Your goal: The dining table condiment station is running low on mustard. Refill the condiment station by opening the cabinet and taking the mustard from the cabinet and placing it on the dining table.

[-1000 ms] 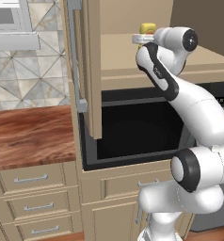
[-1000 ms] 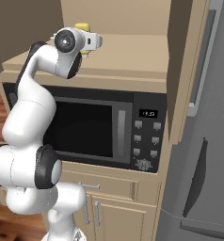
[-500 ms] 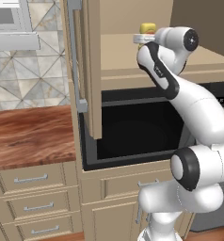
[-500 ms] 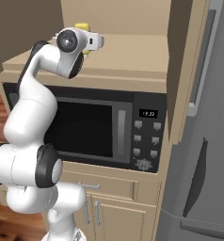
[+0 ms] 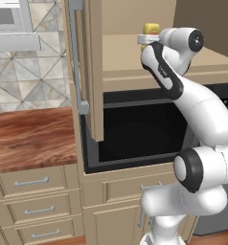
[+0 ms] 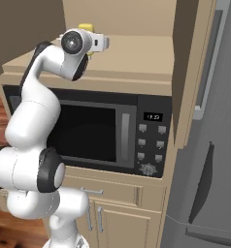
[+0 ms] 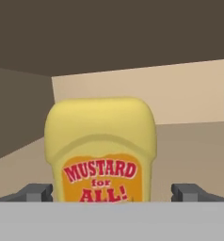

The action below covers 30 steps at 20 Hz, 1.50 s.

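The mustard (image 7: 100, 146), a squat yellow bottle with an orange-red label, stands upright on the shelf of the open cabinet (image 5: 135, 57). In the hand view it sits off-centre between my two dark fingertips (image 7: 36, 192), right up against the left one, with a clear gap only on the right. My gripper (image 7: 113, 194) is open and holds nothing. From the left base view the mustard (image 5: 151, 29) peeks out just behind the gripper (image 5: 146, 41) at shelf height. Its yellow top (image 6: 86, 27) also shows above my wrist in the right base view. The dining table is out of view.
The cabinet's left door (image 5: 89, 72) hangs open with its silver bar handle (image 5: 76, 52); the right door (image 6: 190, 72) is open too. A black microwave (image 6: 103, 131) sits under the shelf. A wood countertop (image 5: 32, 139) over drawers lies left, a grey fridge (image 6: 214, 155) right.
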Motion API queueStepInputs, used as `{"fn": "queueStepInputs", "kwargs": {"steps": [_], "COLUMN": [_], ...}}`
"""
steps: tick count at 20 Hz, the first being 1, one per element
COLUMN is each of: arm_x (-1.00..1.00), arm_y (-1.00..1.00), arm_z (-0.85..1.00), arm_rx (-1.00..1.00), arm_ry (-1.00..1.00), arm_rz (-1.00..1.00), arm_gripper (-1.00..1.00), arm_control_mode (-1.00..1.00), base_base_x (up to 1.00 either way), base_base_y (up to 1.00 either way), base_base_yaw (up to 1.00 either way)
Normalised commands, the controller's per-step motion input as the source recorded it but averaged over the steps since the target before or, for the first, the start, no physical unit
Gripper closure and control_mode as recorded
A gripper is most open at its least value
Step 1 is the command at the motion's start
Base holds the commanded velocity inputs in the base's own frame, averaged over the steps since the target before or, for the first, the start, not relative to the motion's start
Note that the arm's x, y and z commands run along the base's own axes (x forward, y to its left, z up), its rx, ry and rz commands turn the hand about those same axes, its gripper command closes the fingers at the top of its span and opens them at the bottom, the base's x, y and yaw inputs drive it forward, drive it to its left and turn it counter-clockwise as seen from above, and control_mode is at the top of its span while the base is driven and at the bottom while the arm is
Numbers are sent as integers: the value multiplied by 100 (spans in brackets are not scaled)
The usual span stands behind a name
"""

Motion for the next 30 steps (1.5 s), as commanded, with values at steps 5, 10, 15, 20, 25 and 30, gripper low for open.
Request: {"fn": "queueStepInputs", "kwargs": {"steps": [5, 10, 15, 20, 25, 30], "arm_x": [12, 7, 7, 10, 4, 2], "arm_y": [0, 0, 6, 14, 28, 18], "arm_z": [0, -3, -20, -31, -25, -2], "arm_rx": [0, 0, 0, 0, 0, 0], "arm_ry": [0, 0, 1, 3, 2, 0], "arm_rz": [0, 0, 1, 2, 3, 2], "arm_gripper": [-100, -100, -100, 100, 100, 100], "arm_control_mode": [-100, -100, -100, -100, -100, -100], "base_base_x": [0, 0, 0, 0, 0, 0], "base_base_y": [0, 0, 0, 0, 0, 0], "base_base_yaw": [0, 0, 0, 0, 0, 0]}}
